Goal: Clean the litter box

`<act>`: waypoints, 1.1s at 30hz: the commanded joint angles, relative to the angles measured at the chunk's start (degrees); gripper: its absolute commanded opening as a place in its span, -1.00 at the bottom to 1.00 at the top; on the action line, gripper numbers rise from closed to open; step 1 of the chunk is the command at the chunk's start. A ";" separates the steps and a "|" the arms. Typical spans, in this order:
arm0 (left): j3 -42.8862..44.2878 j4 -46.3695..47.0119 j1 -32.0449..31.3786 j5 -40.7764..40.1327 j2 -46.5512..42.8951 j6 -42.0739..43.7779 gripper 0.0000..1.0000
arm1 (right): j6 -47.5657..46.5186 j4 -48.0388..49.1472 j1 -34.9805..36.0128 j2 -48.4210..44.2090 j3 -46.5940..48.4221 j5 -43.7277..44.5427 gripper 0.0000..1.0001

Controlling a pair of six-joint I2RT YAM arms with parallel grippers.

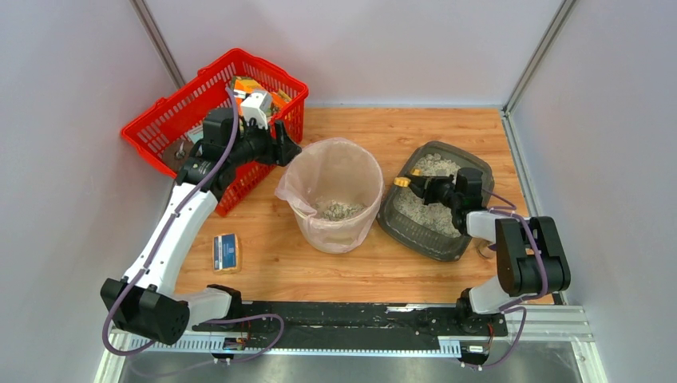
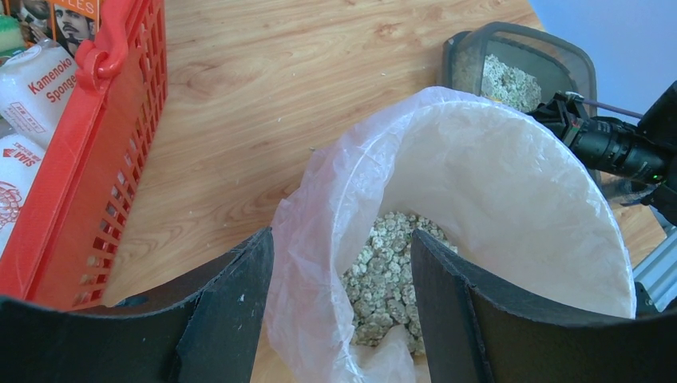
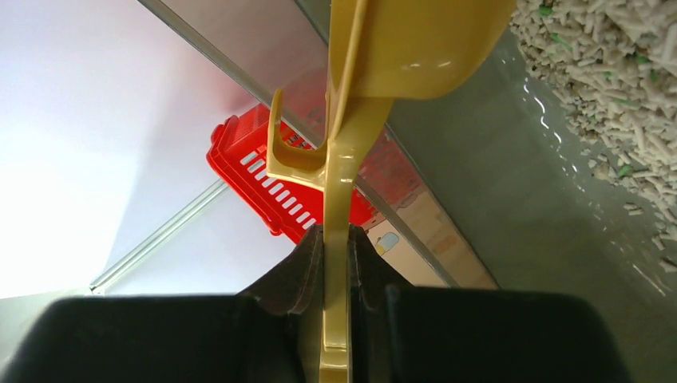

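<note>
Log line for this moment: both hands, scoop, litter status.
left hand: open, straddling bin rim | right hand: shut on yellow scoop, over litter box | bin: some litter inside

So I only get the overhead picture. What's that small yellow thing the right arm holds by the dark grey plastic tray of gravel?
Observer: A yellow plastic scoop. The right gripper is shut on its flat handle.
Operator: Is the left arm gripping that pinkish bag?
Observer: No. The left gripper is open, with the edge of the clear plastic bag liner showing between its black fingers.
Operator: What's in the red basket?
Observer: The left wrist camera reads "Kamenoko Sponge" on a white packet inside the red plastic mesh basket.
</note>
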 commanded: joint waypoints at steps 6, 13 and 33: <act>2.09 1.08 0.28 1.90 0.36 -0.55 0.43 | -7.08 2.31 -0.06 1.90 2.06 2.40 -1.00; 2.09 1.17 0.37 1.81 0.44 -0.46 0.43 | -7.52 3.98 -0.15 -1.26 0.13 0.73 -1.00; 2.26 1.17 0.37 2.60 0.18 -0.90 0.42 | -8.57 -13.24 -0.41 -20.50 -3.82 0.73 -1.00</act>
